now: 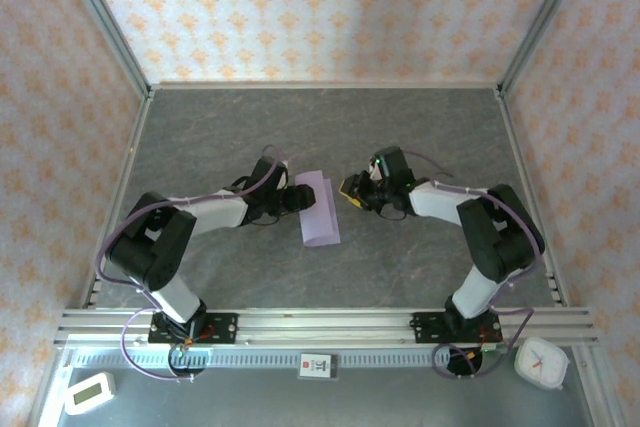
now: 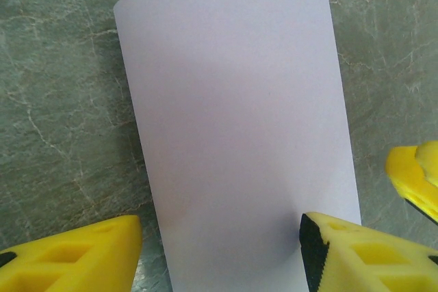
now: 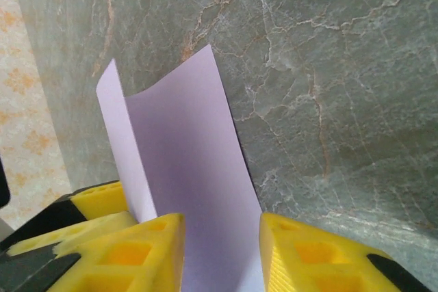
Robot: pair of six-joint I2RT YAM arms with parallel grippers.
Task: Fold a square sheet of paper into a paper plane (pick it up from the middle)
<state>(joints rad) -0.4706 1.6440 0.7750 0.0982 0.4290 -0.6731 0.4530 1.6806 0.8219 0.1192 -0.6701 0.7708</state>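
The square sheet of paper (image 1: 320,209) is lavender and lies bent over into a narrow strip on the grey marbled table (image 1: 400,127), between the two grippers. My left gripper (image 1: 303,197) is at its left edge. In the left wrist view the curved paper (image 2: 233,121) runs between my left gripper's (image 2: 220,254) spread yellow fingers (image 2: 75,254), which are open. My right gripper (image 1: 350,190) is at the paper's right side. In the right wrist view the paper (image 3: 178,169) stands up as a bent flap in the visible gap of my right gripper (image 3: 220,254).
A metal rail (image 1: 320,322) carries both arm bases at the near edge. A white timer (image 1: 88,392) sits at the bottom left and a white clock (image 1: 540,362) at the bottom right. Patterned walls and metal posts (image 1: 105,17) close in the table.
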